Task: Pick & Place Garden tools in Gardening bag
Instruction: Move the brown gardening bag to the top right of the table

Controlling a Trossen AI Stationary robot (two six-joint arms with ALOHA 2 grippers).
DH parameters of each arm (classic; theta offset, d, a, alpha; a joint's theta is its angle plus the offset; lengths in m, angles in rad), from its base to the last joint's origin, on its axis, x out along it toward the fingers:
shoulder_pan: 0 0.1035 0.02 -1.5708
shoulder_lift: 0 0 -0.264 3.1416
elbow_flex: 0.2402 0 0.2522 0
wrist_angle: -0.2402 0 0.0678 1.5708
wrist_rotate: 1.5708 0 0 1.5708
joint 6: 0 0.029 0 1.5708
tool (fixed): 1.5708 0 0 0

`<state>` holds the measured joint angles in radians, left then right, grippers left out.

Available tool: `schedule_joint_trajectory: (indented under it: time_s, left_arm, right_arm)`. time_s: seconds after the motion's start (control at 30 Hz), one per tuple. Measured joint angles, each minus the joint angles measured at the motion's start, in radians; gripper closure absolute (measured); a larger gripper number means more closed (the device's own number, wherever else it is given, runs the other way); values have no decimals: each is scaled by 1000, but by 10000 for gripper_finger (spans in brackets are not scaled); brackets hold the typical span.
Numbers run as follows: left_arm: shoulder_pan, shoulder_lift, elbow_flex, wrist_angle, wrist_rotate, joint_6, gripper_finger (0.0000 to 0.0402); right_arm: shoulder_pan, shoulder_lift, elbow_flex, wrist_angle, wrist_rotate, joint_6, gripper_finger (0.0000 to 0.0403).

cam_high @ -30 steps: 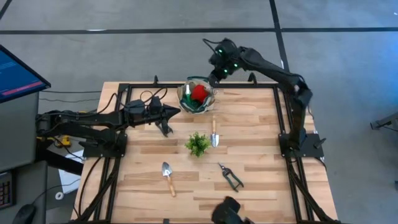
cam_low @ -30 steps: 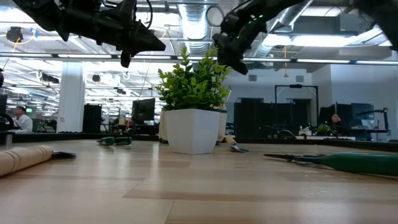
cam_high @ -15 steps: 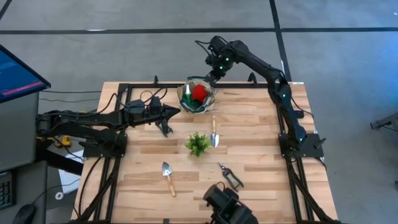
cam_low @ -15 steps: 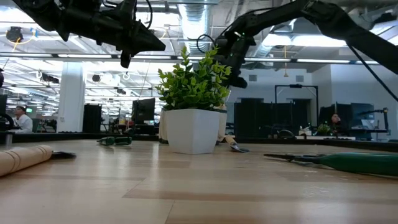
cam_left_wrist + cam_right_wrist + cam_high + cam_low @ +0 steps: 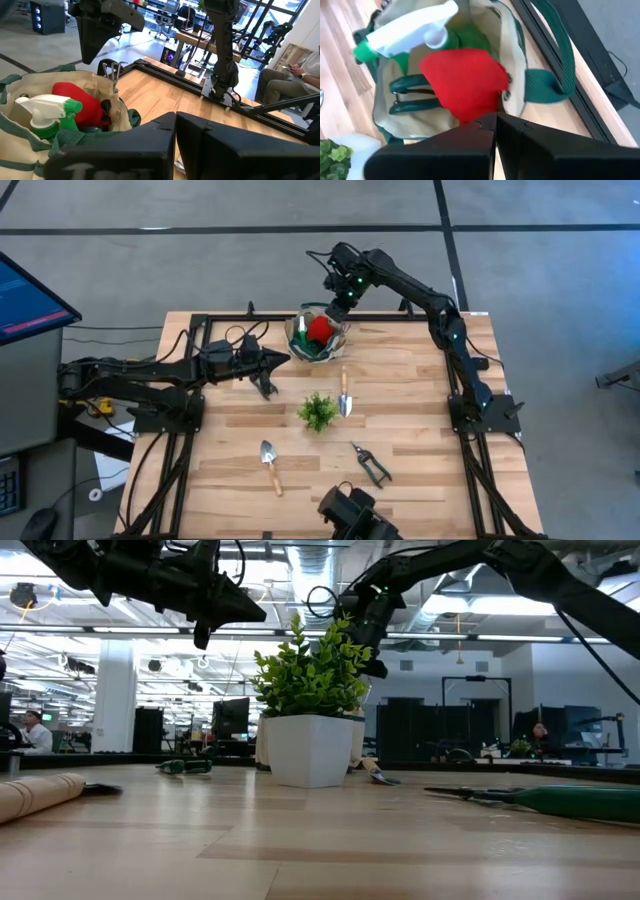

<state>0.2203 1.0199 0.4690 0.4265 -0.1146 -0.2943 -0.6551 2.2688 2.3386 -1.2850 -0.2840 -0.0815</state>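
The gardening bag [image 5: 303, 348] stands near the table's far edge, with red gloves [image 5: 465, 85], a green spray bottle [image 5: 410, 30] and a dark green-handled tool [image 5: 412, 95] inside. Metal rake tines [image 5: 111, 71] stick up at its right rim. My right gripper [image 5: 336, 304] hangs shut just above the bag's far right rim, pointing steeply down, with nothing between its fingers. My left gripper [image 5: 283, 358] waits shut and level, just left of the bag. On the table lie one trowel [image 5: 345, 395], a second trowel [image 5: 270, 465] and pruning shears [image 5: 370, 464].
A small leafy plant in a white pot [image 5: 318, 412] stands mid-table between the loose tools. A black frame rail [image 5: 420, 320] runs along the far edge behind the bag. A dark camera unit [image 5: 350, 515] sits at the near edge.
My right gripper has come down a little toward the bag's far rim and has tipped more steeply downward, staying shut. The arm's elbow has folded in. The bag and the tools have kept still.
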Motion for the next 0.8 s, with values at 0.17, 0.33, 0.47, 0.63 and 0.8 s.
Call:
schedule_joint_trajectory:
  time_s: [0.17, 0.33, 0.47, 0.63, 0.8]
  left_arm:
    - [0, 0, 0, 0, 0, 1, 400]
    - [0, 0, 0, 0, 0, 2, 400]
    - [0, 0, 0, 0, 0, 2, 400]
    - [0, 0, 0, 0, 0, 1, 400]
    - [0, 0, 0, 0, 0, 1, 400]
  right_arm:
    - [39, -23, 16, -4, 12, -112, 403]
    - [99, -66, 16, -65, 99, -329, 403]
    - [131, -72, 15, -93, 180, -397, 403]
    - [177, -72, 14, -85, 231, -433, 403]
    - [219, -71, -9, -83, 289, -467, 403]
